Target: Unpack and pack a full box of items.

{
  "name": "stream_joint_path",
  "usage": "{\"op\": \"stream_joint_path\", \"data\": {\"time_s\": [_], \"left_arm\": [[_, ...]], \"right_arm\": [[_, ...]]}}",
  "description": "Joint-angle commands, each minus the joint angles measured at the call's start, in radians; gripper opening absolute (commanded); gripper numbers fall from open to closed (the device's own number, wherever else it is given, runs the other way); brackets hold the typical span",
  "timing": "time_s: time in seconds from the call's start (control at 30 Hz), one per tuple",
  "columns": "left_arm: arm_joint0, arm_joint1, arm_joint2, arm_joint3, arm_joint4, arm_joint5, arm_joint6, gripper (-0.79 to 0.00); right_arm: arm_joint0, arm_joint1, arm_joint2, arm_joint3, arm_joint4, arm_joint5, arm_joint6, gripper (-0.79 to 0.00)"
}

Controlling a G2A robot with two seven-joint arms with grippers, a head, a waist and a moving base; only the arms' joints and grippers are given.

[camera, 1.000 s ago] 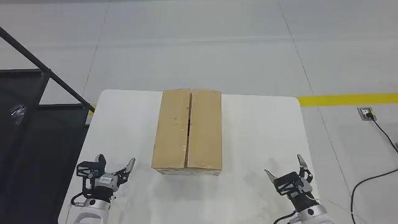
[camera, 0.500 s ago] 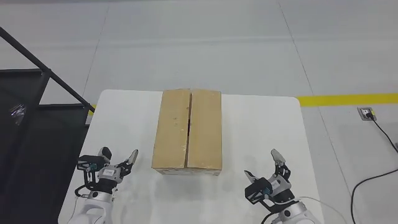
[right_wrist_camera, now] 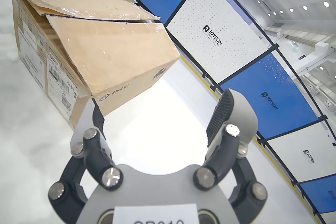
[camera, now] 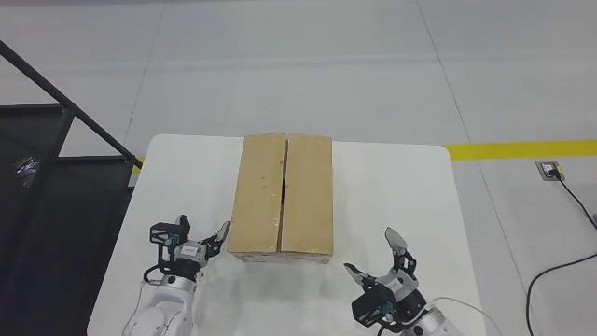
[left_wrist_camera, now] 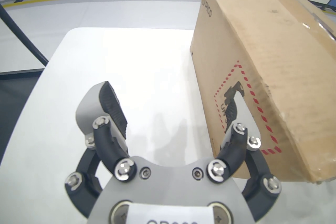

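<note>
A brown cardboard box (camera: 283, 194) stands in the middle of the white table (camera: 392, 196), its two top flaps folded shut with a seam down the middle. My left gripper (camera: 192, 239) is open beside the box's near left corner; in the left wrist view the box's side (left_wrist_camera: 252, 57) is close to one finger (left_wrist_camera: 232, 108). My right gripper (camera: 378, 254) is open, tilted, near the table's front edge to the right of the box. From the right wrist the box (right_wrist_camera: 86, 51) shows a slightly lifted flap, past my right gripper (right_wrist_camera: 162, 114).
A black metal frame (camera: 56, 103) slants past the table's left side over dark flooring. Bare tabletop lies on both sides of the box. Blue and white partition panels (right_wrist_camera: 223, 33) stand around the work area, and yellow floor lines (camera: 522, 149) cross the floor.
Both grippers have moved inward toward the box. The left one has come up to the box's near left corner; the right one has shifted left and tilted. The box has stayed put.
</note>
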Motion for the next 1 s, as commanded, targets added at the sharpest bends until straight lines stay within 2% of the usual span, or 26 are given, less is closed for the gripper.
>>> {"op": "stream_joint_path", "data": {"time_s": [0.0, 0.33, 0.67, 0.97], "left_arm": [[-0.005, -0.002, 0.015, 0.005, 0.020, -0.008, 0.006, 0.000], [0.009, -0.005, 0.057, -0.012, 0.081, -0.077, 0.013, 0.000], [0.031, -0.007, 0.094, -0.040, 0.108, -0.138, -0.001, 0.000], [0.000, -0.019, 0.196, -0.070, 0.202, -0.156, -0.034, 0.000]], "right_arm": [[-0.003, 0.000, 0.003, -0.001, -0.002, -0.004, -0.005, 0.000], [0.005, -0.003, -0.017, -0.010, -0.058, -0.011, 0.018, 0.000], [0.001, -0.005, -0.015, -0.020, -0.061, 0.011, -0.018, 0.000], [-0.068, -0.001, 0.043, -0.017, -0.026, 0.065, -0.092, 0.000]]}}
